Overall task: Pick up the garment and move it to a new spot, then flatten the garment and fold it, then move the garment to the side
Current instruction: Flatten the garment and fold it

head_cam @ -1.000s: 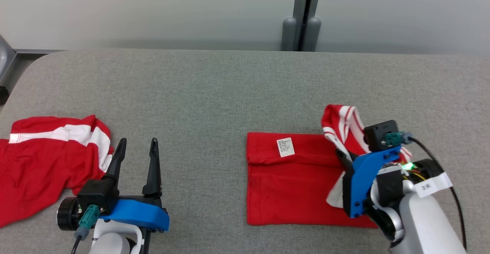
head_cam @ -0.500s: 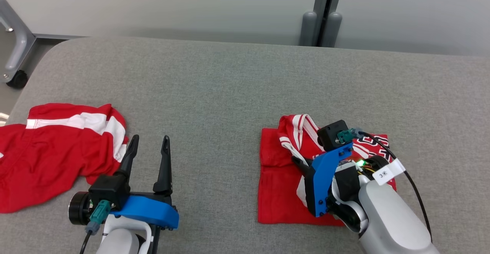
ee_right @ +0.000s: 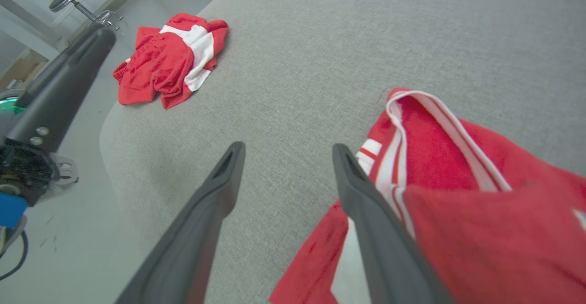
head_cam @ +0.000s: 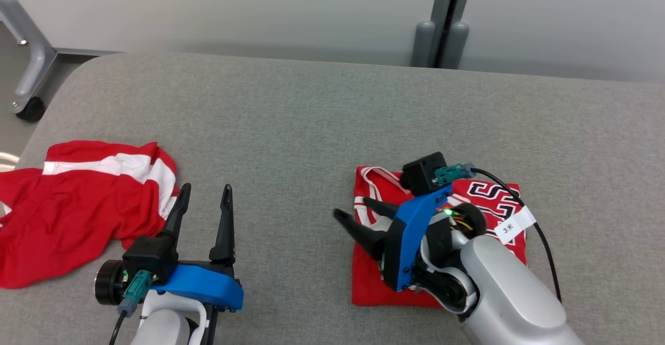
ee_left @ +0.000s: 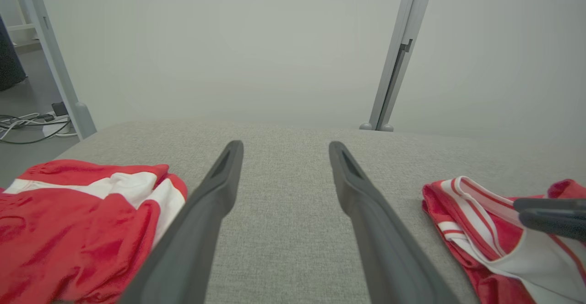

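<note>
Folded red jersey [head_cam: 366,282]: near-right part hidden beneath the right forearm [head_cam: 511,298]. Black chest lettering [head_cam: 491,195] half covered, unreadable. White cable tag [head_cam: 513,225] over the jersey: marking too small to read. Far left of the jersey, second red-and-white garment [head_cam: 67,220] cut off by frame edge.

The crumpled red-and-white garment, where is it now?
The crumpled garment lies at the table's left edge in the head view, beside the open jaws of the left gripper.
</note>
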Motion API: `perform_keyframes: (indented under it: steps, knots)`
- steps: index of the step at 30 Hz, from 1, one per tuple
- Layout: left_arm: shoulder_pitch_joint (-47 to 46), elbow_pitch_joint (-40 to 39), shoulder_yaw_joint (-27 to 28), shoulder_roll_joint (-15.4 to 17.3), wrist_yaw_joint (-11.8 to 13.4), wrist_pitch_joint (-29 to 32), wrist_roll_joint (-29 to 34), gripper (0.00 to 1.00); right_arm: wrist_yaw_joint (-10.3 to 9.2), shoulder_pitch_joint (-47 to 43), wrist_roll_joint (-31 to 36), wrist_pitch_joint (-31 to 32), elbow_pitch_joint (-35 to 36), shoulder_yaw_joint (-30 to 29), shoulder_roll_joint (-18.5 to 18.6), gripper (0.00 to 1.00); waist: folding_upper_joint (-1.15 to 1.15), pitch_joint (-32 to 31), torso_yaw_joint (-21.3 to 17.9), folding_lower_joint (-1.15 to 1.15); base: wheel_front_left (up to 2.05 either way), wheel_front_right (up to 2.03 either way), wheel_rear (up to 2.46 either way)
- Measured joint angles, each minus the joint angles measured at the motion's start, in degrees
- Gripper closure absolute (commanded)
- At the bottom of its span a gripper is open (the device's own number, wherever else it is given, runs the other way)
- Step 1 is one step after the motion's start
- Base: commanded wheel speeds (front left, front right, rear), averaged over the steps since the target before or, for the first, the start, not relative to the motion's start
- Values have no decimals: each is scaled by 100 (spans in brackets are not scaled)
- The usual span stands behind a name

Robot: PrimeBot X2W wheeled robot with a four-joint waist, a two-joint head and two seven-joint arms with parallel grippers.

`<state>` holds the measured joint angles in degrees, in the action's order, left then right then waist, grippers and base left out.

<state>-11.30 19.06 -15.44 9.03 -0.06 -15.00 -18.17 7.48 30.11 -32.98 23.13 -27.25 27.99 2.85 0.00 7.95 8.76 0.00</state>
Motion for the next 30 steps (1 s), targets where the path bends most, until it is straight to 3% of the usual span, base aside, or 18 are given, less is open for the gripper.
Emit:
perform_keyframes:
  steps: [3,5,13,19,30]
  knots:
    - [52,-14,36,29,4,0,-2,0,0,-114,-349,22,756,99,-15,0,0,-36,-103,0,0,0,0]
    - [77,-38,51,38,10,-1,-8,0,0,-198,-151,8,1194,-177,-18,0,0,-66,-183,0,0,0,0]
    - [201,-90,85,85,35,-1,-48,0,1,-1145,1366,31,2624,-2295,46,0,-1,-208,-404,0,0,0,0]
    - [237,-85,23,82,35,-4,-54,0,0,-1960,2232,-145,2869,-3283,67,0,-1,-272,-385,0,0,0,0]
    - [527,-199,145,141,111,-5,-109,0,0,-2931,2820,-2092,2517,-3667,15,0,-1,-530,-405,-1,0,0,0]
